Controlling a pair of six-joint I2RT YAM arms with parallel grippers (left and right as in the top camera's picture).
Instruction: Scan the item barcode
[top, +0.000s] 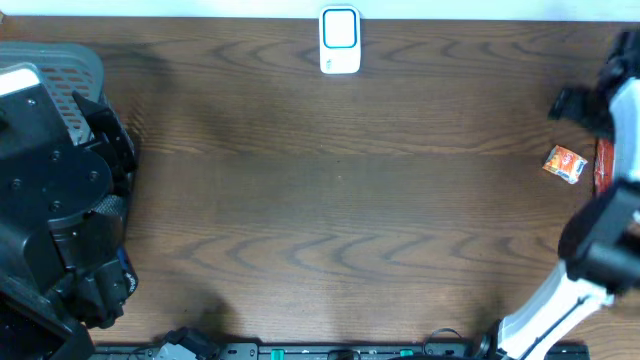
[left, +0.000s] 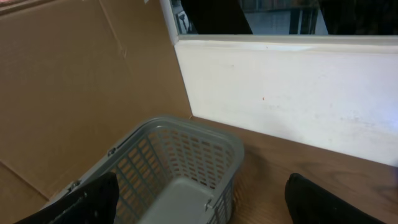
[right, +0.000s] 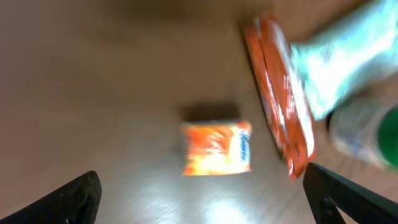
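Note:
A small orange snack packet (right: 216, 148) lies flat on the wooden table, also seen at the right edge in the overhead view (top: 565, 163). My right gripper (right: 205, 205) hovers just above and in front of it, open wide, with nothing between its fingers (right: 68, 199). The white and blue barcode scanner (top: 340, 40) stands at the table's far edge, in the middle. At the far left, my left gripper (left: 202, 208) is open and empty over the near end of a grey basket (left: 186, 122). The right wrist view is blurred.
A long orange-red packet (right: 280, 93) lies just right of the small one, with a teal-white bag (right: 348, 62) and a green-white bottle (right: 367, 134) beyond it. A cardboard wall (left: 74, 93) and a white board (left: 298, 93) stand behind the basket.

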